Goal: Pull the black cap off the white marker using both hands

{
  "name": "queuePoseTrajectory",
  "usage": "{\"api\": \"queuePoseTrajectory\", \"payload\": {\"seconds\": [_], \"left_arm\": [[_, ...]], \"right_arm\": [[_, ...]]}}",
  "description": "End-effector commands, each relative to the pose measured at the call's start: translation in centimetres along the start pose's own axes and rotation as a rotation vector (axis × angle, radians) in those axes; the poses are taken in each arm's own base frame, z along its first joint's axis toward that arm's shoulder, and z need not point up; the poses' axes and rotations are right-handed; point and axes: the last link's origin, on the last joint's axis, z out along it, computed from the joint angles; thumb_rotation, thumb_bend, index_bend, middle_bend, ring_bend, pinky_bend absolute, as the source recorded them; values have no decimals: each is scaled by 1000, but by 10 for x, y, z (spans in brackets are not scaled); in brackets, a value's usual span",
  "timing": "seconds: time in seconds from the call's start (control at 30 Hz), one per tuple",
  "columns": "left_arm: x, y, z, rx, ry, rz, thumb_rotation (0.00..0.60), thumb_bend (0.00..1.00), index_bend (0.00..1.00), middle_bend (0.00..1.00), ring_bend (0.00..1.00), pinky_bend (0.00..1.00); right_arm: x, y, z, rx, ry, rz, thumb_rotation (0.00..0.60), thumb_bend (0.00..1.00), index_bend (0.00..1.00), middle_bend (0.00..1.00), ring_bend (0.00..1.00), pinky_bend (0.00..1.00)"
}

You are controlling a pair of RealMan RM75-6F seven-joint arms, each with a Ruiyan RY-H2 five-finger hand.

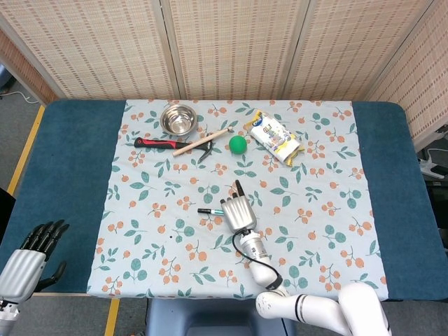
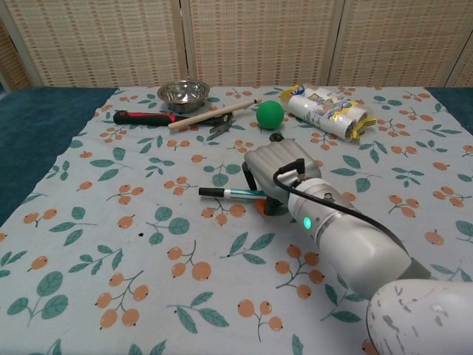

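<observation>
The white marker lies level near the middle of the floral cloth, its black cap pointing to the left. My right hand covers the marker's right end with its fingers curled around it, so that end is hidden. From the head view the marker sticks out to the left of my right hand, with one finger still extended. My left hand hangs off the table's near left corner, fingers apart and holding nothing; the chest view does not show it.
Along the far side of the cloth sit a steel bowl, a red-handled tool, a wooden stick, a green ball and a snack packet. Blue table surface flanks the cloth.
</observation>
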Motion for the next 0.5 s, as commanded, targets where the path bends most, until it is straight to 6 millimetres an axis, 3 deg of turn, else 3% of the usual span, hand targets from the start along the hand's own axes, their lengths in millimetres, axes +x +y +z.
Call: {"api": "queuePoseTrajectory", "payload": {"seconds": [0.03,0.13,0.27,0.5], "left_arm": [[-2,3,2,-12,22,-11,600,470,24,94,0,102],[-4,13,6,-41,58,-28,600,474,46,145,25,169],[0,37,25,-113,113,-2,600,475,117,264,152,291],[2,96,83,-214,105,12,600,471,132,576,469,635]], "right_arm": [[6,8,-5,15,28,23,600,377,875,731,402,21],[13,15,-5,20,38,24,600,377,875,734,409,21],[27,14,-4,32,46,32,600,377,875,734,409,21],[49,-4,-11,87,58,-39,600,378,875,734,409,21]]}}
